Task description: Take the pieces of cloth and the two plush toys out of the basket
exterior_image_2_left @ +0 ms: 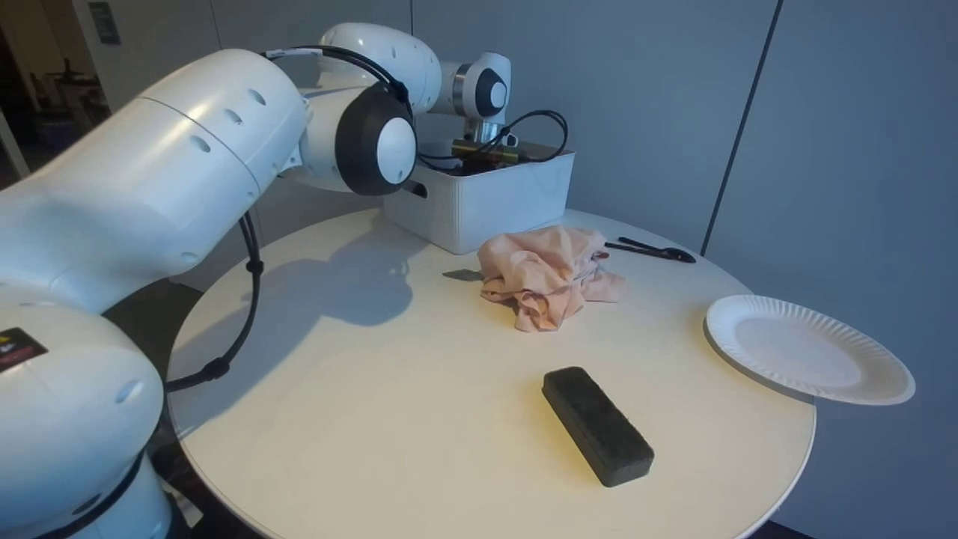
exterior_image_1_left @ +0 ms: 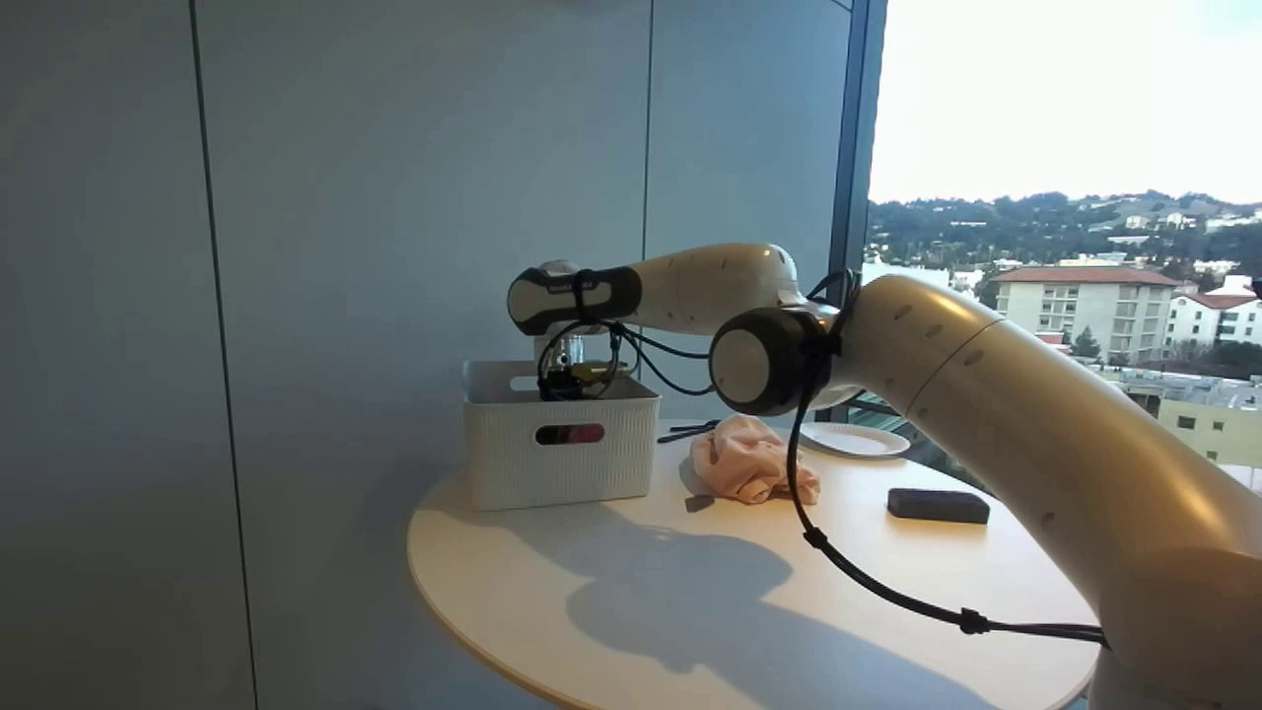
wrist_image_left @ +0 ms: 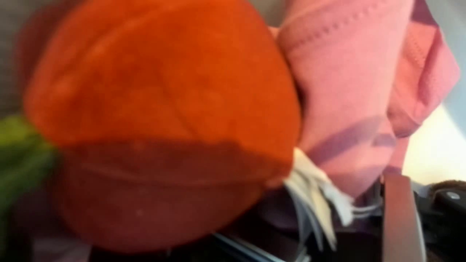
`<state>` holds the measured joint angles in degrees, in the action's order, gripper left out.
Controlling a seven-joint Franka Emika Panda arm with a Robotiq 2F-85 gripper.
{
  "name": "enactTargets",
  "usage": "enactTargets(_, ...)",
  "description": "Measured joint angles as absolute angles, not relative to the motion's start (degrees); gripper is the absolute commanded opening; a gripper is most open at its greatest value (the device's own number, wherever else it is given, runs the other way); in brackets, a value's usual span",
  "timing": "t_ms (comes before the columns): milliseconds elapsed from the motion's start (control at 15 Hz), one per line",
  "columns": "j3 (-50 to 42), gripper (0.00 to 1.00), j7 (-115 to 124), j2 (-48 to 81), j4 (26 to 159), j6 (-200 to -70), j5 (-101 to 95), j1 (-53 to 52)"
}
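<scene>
The white basket (exterior_image_1_left: 557, 468) stands at the table's far side, and it also shows in an exterior view (exterior_image_2_left: 516, 198). My gripper (exterior_image_1_left: 572, 383) reaches down into it, its fingertips hidden by the walls. In the wrist view an orange plush toy (wrist_image_left: 171, 91) with a white tag fills the left and middle, with a green part (wrist_image_left: 22, 153) at its left. A pink cloth (wrist_image_left: 346, 72) lies to its right. One finger (wrist_image_left: 402, 218) stands apart from the toy; the other is hidden. The gripper looks open. A second plush toy cannot be made out. A peach cloth (exterior_image_2_left: 550, 273) lies crumpled on the table.
A black eraser-like block (exterior_image_2_left: 597, 425) lies on the round table (exterior_image_2_left: 389, 434). A white paper plate (exterior_image_2_left: 808, 352) overhangs the edge. Black utensils (exterior_image_2_left: 651, 249) lie behind the peach cloth, and a small grey flat piece (exterior_image_2_left: 462, 275) lies by the basket. A wall stands close behind.
</scene>
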<state>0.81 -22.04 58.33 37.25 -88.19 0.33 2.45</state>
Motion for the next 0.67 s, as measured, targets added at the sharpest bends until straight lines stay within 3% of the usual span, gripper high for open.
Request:
enactTargets(333, 0.9, 0.04, -22.1, 58.6, 35.7, -89.2, 0.3, 2.8)
enactTargets(533, 1.4, 0.0, -22.1, 58.5, 35.0, -88.9, 0.7, 2.8)
enactTargets(667, 1.5, 0.04, -22.4, 58.3, 34.6, -89.0, 0.7, 2.7)
